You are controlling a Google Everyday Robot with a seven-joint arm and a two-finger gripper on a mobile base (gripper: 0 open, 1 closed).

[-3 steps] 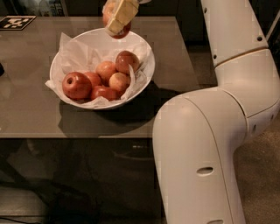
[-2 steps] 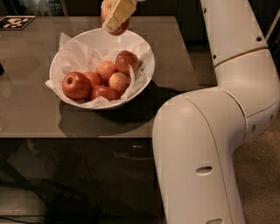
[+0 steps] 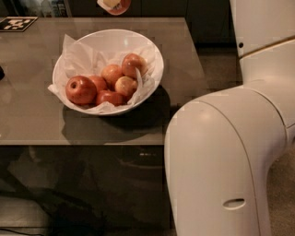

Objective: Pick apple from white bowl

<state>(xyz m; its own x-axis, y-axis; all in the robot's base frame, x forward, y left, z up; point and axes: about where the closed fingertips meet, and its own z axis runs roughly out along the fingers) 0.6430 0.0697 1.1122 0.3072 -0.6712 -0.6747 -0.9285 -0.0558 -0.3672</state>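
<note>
The white bowl [image 3: 156,59], lined with crinkled white paper, stands on the table and holds several apples. Among them a darker red apple [image 3: 80,89] lies at the left. My gripper [image 3: 111,3] is at the top edge of the view, above and behind the bowl, and mostly cut off. It is shut on a red-orange apple [image 3: 121,8], of which only the lower rim shows. No sticker is visible on it.
The brown table [image 3: 184,87] has its front edge near the middle of the view and its right edge by my arm. My large white arm housing [image 3: 230,156] fills the right side. A black-and-white marker tag [image 3: 16,23] lies at the table's far left.
My gripper has risen with the apple in it, from just over the bowl's far rim to the top edge of the view. The apples in the bowl have not moved.
</note>
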